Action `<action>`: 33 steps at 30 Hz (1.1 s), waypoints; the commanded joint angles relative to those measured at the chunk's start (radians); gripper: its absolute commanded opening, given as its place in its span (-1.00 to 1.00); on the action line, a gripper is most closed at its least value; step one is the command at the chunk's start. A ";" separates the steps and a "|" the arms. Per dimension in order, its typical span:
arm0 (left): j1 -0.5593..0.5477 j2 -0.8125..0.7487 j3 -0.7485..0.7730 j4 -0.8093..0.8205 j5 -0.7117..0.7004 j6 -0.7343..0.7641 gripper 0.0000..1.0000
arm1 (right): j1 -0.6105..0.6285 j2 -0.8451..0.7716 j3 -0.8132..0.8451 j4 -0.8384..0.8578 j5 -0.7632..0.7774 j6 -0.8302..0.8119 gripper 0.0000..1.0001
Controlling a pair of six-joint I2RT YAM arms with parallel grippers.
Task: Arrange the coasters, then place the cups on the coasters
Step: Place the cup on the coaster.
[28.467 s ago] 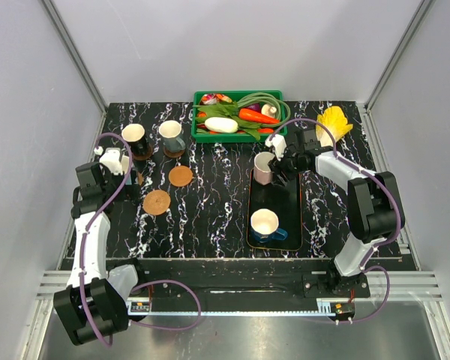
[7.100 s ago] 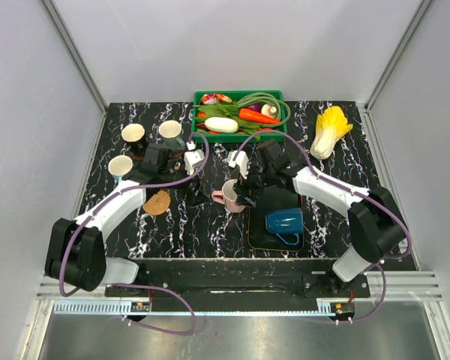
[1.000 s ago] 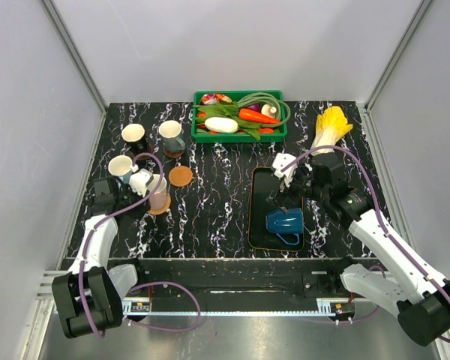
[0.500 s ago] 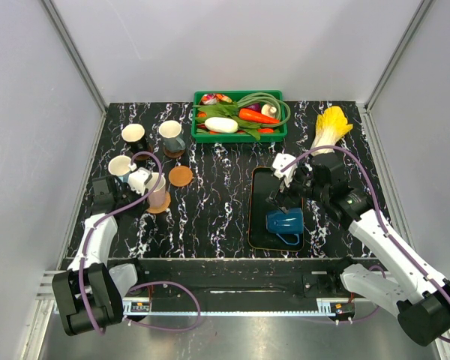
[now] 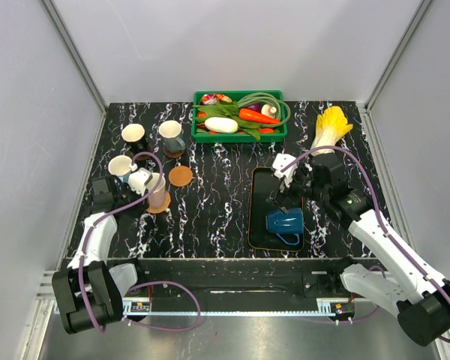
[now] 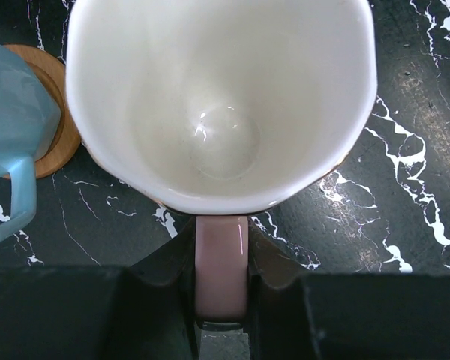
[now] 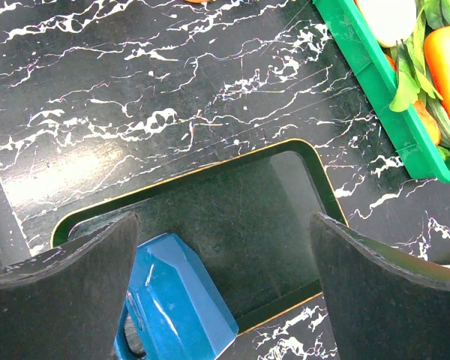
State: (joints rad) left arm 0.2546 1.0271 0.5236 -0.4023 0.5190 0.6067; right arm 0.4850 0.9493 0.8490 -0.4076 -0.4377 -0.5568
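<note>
The left wrist view shows the left gripper pinching the pink mug by its handle, its coaster mostly hidden beneath. Across the table, the right gripper gapes wide over the tipped blue mug in the black tray.

Bright, even light; pics sharp

left arm elbow bent, reaching forward | left gripper clamped on cup handle | right arm extended forward and inward | right gripper pointing inward and slightly down, jaws spread wide, holding nothing
</note>
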 commanded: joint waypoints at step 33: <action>0.015 -0.056 0.087 -0.087 -0.022 0.133 0.20 | -0.006 -0.015 0.005 0.043 -0.013 -0.009 0.99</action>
State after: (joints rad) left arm 0.2604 1.0069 0.5571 -0.4854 0.4984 0.7193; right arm 0.4847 0.9493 0.8486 -0.4076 -0.4377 -0.5598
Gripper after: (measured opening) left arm 0.548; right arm 0.994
